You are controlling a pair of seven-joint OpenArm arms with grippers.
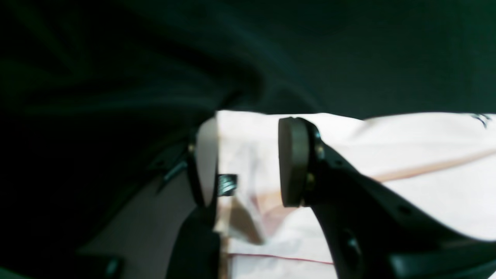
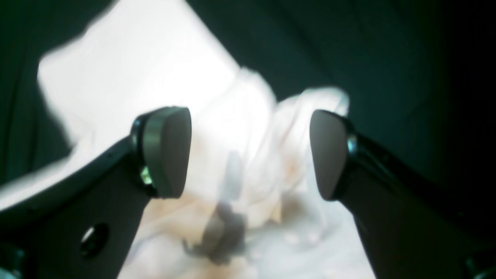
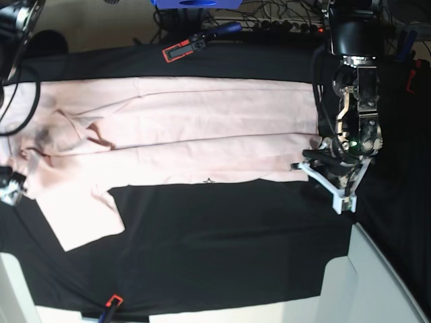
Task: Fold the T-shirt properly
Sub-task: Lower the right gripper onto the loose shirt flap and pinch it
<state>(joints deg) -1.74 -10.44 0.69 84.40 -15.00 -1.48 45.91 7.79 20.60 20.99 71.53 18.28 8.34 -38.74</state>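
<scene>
T-shirt point(image 3: 175, 128) lies flat across the bench point(image 3: 222, 242) on its black cloth point(image 3: 229, 229), long axis running left-right in base view, folded lengthwise w/ one sleeve point(image 3: 84, 219) sticking out toward the near side at the view's left. Collar end w/ a dark label patch is at far left; hem end at right. A bit of black print shows at the lower folded edge, mid-shirt.

Left hand point(image 3: 316, 161) (base view's right) sits at the hem corner of the shirt, just at the fabric's edge. In left wrist view the left hand point(image 1: 248, 162) has pads apart at a moderate gap, pink fabric point(image 1: 387, 162) visible between and beyond them; nothing pinched, though whether one pad touches cloth can't be told. Arm comes in from the far right side, forearm angled down to the bench, fingers pointing toward the shirt.

Right hand point(image 2: 250, 155) is mostly out of base view, only a bit of hardware at the left edge by the collar end. Right wrist view: pads spread wide, hovering over bunched, blurry pale fabric point(image 2: 155, 77) w/ a dark label smudge below; no cloth between the pads that they clamp. Dark cloth fills the rest of that view.
</scene>
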